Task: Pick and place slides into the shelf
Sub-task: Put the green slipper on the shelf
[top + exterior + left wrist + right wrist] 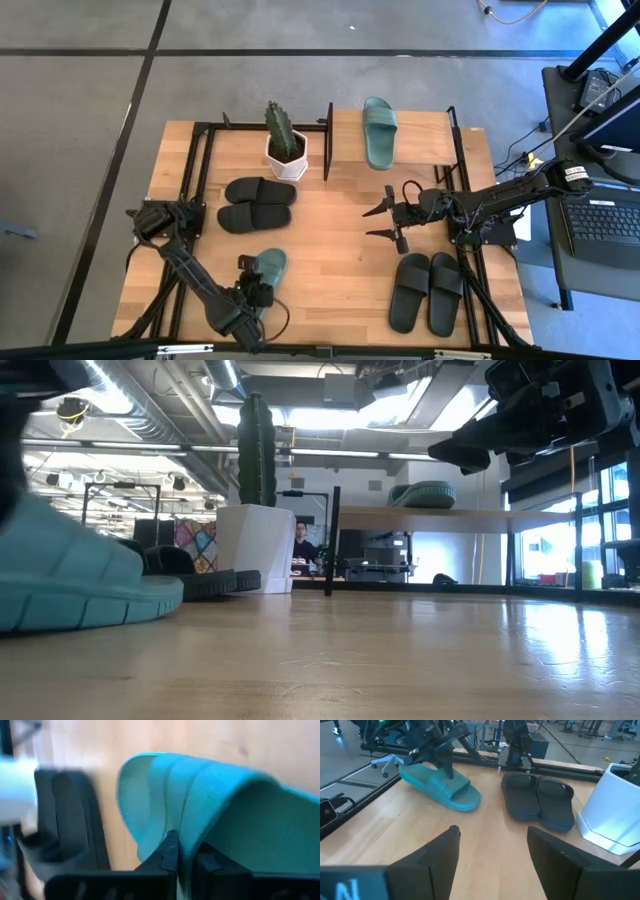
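Note:
One sage-green slide (270,266) lies sole down near the table's near-left corner, and my left gripper (254,291) is shut on it; it also shows in the right wrist view (442,787). A second green slide (380,131) rests on the shelf's top board (420,138). A black pair (257,203) lies at centre left, and another black pair (428,291) lies at near right. My right gripper (384,221) hangs open above the table's middle right, holding nothing. My left gripper pinches the green slide's strap at its edge (186,851). One finger (169,851) reaches into the opening under the strap and the other (210,865) lies on the strap's outer side. The fingers slant down from the near side. The slide's sole rests on the table.
A cactus in a white pot (284,142) stands left of the shelf, behind the left black pair. Black frame rails (196,190) run along both table sides. Bare wood lies between the two grippers. A laptop (608,222) sits off the right edge.

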`<state>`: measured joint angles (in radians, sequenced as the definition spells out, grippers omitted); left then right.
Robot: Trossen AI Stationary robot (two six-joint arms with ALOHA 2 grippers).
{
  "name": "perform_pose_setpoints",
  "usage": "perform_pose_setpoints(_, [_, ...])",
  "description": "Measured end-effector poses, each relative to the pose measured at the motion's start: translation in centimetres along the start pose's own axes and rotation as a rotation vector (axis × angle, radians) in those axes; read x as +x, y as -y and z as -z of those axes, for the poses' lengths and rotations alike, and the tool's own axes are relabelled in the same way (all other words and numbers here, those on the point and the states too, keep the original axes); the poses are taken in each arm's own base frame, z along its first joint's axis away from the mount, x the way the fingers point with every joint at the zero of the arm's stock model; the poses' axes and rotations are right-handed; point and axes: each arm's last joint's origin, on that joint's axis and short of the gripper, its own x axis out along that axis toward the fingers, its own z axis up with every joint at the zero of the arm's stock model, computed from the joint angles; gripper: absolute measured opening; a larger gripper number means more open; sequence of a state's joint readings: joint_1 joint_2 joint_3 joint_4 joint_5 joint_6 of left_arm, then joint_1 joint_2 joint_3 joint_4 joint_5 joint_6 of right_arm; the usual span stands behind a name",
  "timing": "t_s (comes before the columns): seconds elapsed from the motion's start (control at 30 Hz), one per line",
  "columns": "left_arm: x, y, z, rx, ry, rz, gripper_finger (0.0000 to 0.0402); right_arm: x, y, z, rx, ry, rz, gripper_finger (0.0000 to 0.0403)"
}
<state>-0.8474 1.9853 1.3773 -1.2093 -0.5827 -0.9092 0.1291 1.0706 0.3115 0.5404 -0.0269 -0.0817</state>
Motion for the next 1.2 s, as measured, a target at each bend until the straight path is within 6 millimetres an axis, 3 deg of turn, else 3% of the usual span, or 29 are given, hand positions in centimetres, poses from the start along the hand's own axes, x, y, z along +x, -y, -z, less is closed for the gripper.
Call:
perform_pose_setpoints(0.13, [-0.5,-2.6,-1.3,-0.2,-0.042,-0.022,0.0009,0.0,0.0,0.0,0.004,0.0,0.0,0.0232])
perform_pose_setpoints(0.33, [-3.4,-7.3,-5.0,-0.303,0.011,0.002,0.0005,0.0,0.0,0.0,0.026,0.0,0.0,0.0232])
perform_pose_setpoints(0.47, [-5.3,-11.9,-8.0,-0.366,0.097,-0.039,0.0004,0.0,0.0,0.1,0.026,-0.005,-0.001,0.0232])
perform_pose_setpoints(0.67, [-5.9,-18.6,-12.0,-0.313,0.203,-0.191,0.0002,0.0,0.0,0.5,0.052,-0.056,-0.004,0.0232])
perform_pose_setpoints(0.8, [-5.4,-23.7,-14.3,-0.336,0.255,-0.328,0.0002,-0.1,-0.1,1.0,0.081,-0.107,-0.005,0.0232])
perform_pose_setpoints(1.0, [-2.8,-30.2,-18.2,-0.257,0.35,-0.399,0.0002,-0.1,-0.1,1.1,0.085,-0.118,-0.005,0.0232])
perform_pose_setpoints(1.2, [-0.4,-36.5,-19.3,-0.312,0.402,-0.471,0.0002,-0.1,-0.1,1.1,0.122,-0.118,-0.003,0.0232])
